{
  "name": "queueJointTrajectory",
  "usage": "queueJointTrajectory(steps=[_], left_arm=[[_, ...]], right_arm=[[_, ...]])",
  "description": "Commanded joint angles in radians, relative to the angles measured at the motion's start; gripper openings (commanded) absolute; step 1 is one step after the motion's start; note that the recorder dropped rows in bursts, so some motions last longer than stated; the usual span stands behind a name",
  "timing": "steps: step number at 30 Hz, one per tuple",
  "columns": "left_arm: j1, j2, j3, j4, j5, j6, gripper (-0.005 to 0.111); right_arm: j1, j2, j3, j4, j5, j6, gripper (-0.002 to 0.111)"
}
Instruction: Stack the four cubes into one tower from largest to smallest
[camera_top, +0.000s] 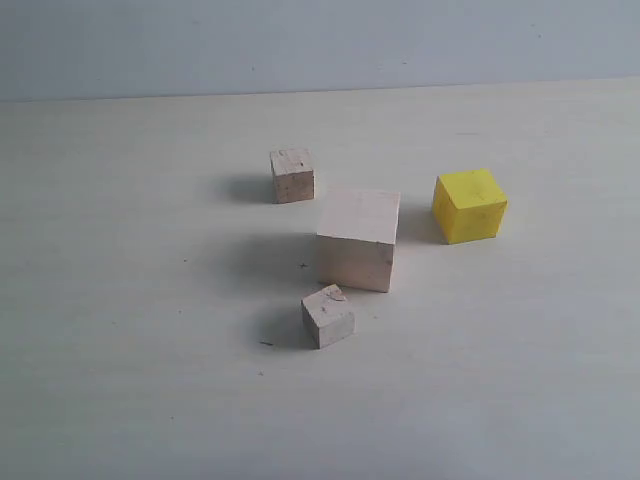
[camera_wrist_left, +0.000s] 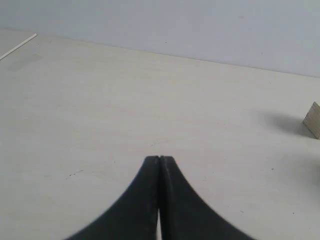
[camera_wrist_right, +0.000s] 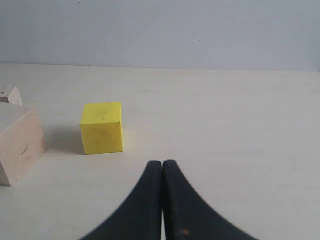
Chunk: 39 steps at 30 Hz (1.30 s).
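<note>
While neither of my grippers shows in the exterior view, the four cubes do, loose on the table (camera_top: 120, 380) with none stacked. The large pale wood cube (camera_top: 358, 240) sits in the middle. From it, the yellow cube (camera_top: 470, 205) stands apart at about two o'clock. The far small cube (camera_top: 292, 175) stands apart at about eleven. The near small cube (camera_top: 328, 316) sits just beside it at about seven; whether those two touch I cannot tell.

In the left wrist view, my left gripper (camera_wrist_left: 159, 159) has its jaws pressed together with no gap. It holds nothing and touches no cube. A pale wood corner (camera_wrist_left: 313, 120) shows at the picture's edge, well apart from the tips; which cube it belongs to I cannot tell.

In the right wrist view, my right gripper (camera_wrist_right: 162, 164) is likewise clamped flat on itself and empty. The yellow cube stands on the table beyond its tips, clear of them. The large pale wood cube sits beside the yellow one with a gap between, and a small cube's corner peeks past it.
</note>
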Motion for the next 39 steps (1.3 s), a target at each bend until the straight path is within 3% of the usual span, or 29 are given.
queueJointTrajectory(steps=[1,24,33,39], left_arm=[[-0.008,-0.004,0.003,0.003,-0.005,0.000,0.000],[-0.008,-0.004,0.003,0.003,-0.005,0.000,0.000],[-0.008,-0.004,0.003,0.003,-0.005,0.000,0.000],[-0.008,-0.004,0.003,0.003,-0.005,0.000,0.000]], right_arm=[[-0.006,-0.004,0.004,0.000,-0.004,-0.002,0.000],[-0.006,-0.004,0.004,-0.003,-0.009,-0.002,0.000],[-0.006,-0.004,0.004,0.060,-0.408,0.006,0.000],[-0.006,-0.004,0.004,0.060,-0.426,0.006,0.000]])
